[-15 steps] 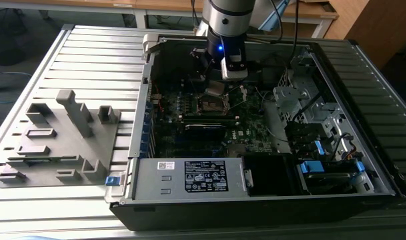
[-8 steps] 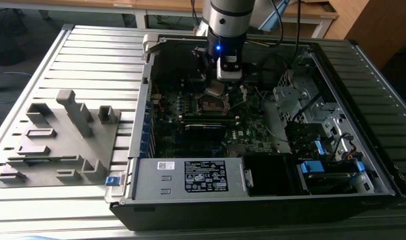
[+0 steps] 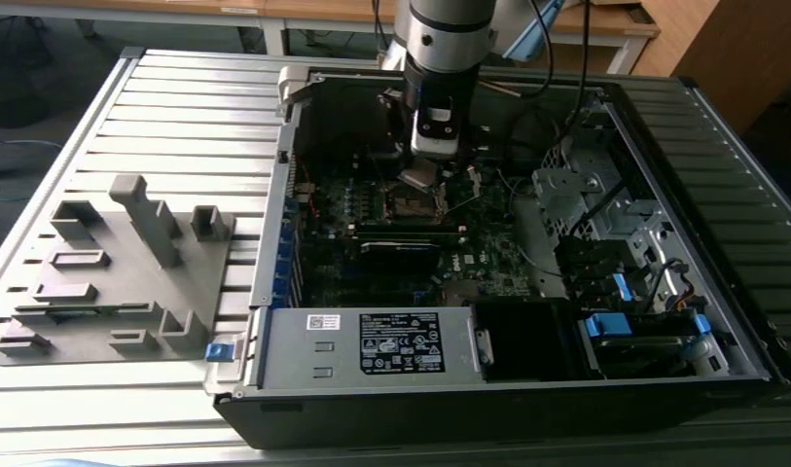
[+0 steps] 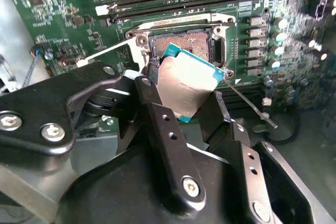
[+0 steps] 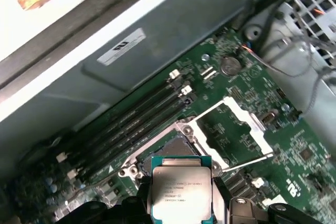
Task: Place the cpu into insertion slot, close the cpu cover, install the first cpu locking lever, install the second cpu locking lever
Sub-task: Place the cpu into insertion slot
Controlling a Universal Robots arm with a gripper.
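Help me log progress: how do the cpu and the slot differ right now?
The cpu is clamped in the gripper above the board; the slot sits fixed on it, empty. The cpu has a dull silver top with a green edge; the slot has a silver frame around a brownish centre. The cpu looks tilted in the second wrist view; the slot lies flat. Both are square, of similar footprint.
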